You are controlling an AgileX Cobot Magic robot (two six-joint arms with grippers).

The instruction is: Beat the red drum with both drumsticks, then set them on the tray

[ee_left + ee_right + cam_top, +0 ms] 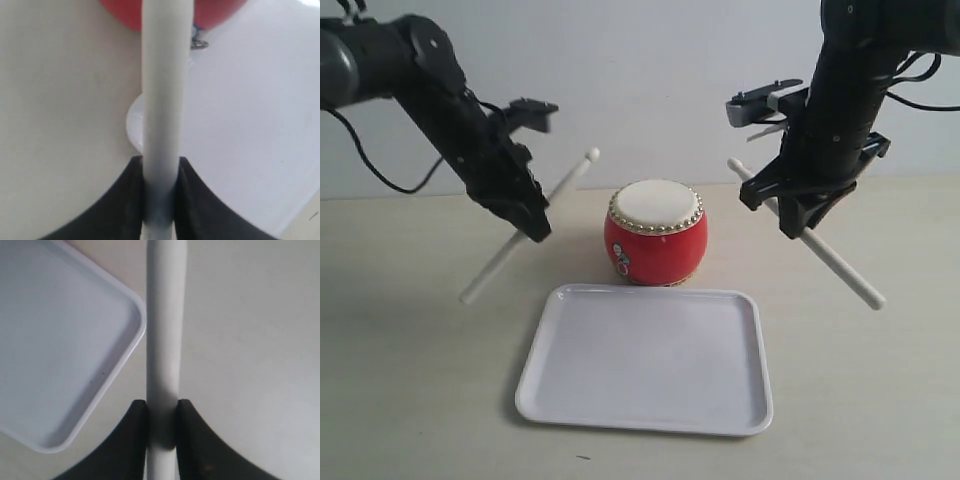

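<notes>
Drumsticks [572, 176] pinched in left gripper [160, 190] and right gripper [161, 425] — flanking red drum [656, 245].

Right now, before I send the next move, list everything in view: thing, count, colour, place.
red drum: one, glossy red with a cream skin and brass studs, on the table just behind the tray.
tray: one, white, on the table in front of the drum, no stick on it.
left drumstick: one, pale, tilted in the air left of the drum.
right drumstick: one, pale, tilted in the air right of the drum.
table: one, pale beige.
left gripper: one, black, closed on the left drumstick.
right gripper: one, black, closed on the right drumstick.
</notes>
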